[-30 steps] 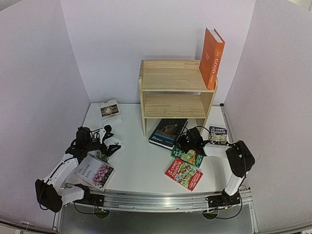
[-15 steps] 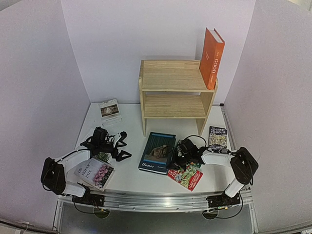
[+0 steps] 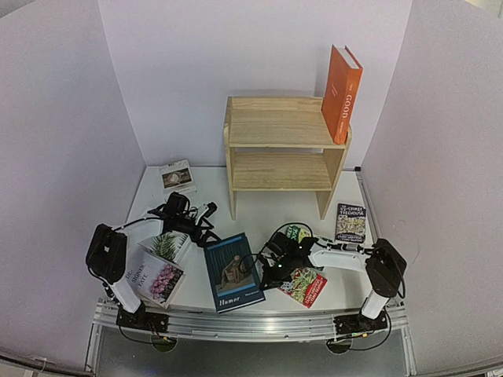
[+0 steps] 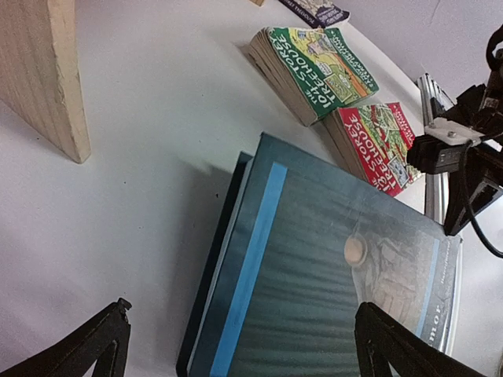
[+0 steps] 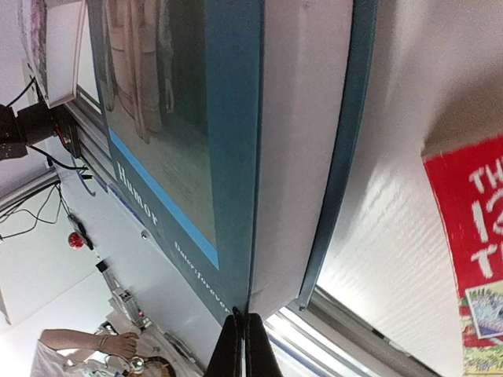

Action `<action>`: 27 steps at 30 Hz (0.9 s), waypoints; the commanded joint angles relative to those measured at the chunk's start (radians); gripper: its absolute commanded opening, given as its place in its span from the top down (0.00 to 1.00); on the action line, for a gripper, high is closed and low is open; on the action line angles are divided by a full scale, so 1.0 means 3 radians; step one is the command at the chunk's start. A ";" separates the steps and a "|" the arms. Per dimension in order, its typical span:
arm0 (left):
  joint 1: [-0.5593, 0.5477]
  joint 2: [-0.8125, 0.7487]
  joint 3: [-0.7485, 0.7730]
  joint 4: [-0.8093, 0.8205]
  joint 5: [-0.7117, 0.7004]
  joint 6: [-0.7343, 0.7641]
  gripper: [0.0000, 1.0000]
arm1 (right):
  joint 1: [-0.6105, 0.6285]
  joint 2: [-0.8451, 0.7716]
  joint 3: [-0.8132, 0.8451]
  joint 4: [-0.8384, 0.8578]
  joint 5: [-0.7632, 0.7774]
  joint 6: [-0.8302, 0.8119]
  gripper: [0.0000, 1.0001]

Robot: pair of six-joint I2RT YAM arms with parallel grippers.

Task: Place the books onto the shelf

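Observation:
The navy "Humor" book [image 3: 233,272] lies flat on the table's front middle. My right gripper [image 3: 273,263] is shut, its tips [image 5: 244,330] pressed against the book's [image 5: 196,141] corner where cover meets pages. My left gripper [image 3: 201,223] hangs open just above the book's far left corner, its fingers [image 4: 102,345] straddling the book [image 4: 330,275]. The wooden shelf [image 3: 279,149] stands at the back, with the orange "GOOD" book [image 3: 342,93] upright on its top right. Both tiers are otherwise bare.
Green [image 3: 295,233] and red [image 3: 304,285] paperbacks lie right of my right gripper, a dark one [image 3: 350,221] farther right. The plant book [image 3: 165,246] and pink-flower book [image 3: 153,276] lie front left, a small white book [image 3: 177,176] back left. A shelf side panel [image 4: 47,71] stands near my left gripper.
The navy book has slid from the shelf's foot to the front middle, turning as it went, with my shut right gripper moving along. My left arm has swung right toward the book.

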 commanded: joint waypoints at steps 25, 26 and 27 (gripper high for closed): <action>-0.0111 0.0701 0.0611 -0.1603 -0.0013 0.0334 0.89 | -0.0170 0.0605 0.0676 -0.0303 0.0496 -0.0801 1.00; -0.0114 0.0697 0.0606 -0.1587 -0.0012 0.0302 0.98 | -0.0188 0.0606 0.0691 -0.0303 0.0512 -0.0801 1.00; -0.0115 0.0693 0.0626 -0.1598 0.0006 0.0262 0.99 | -0.0206 0.0605 0.0705 -0.0303 0.0527 -0.0795 1.00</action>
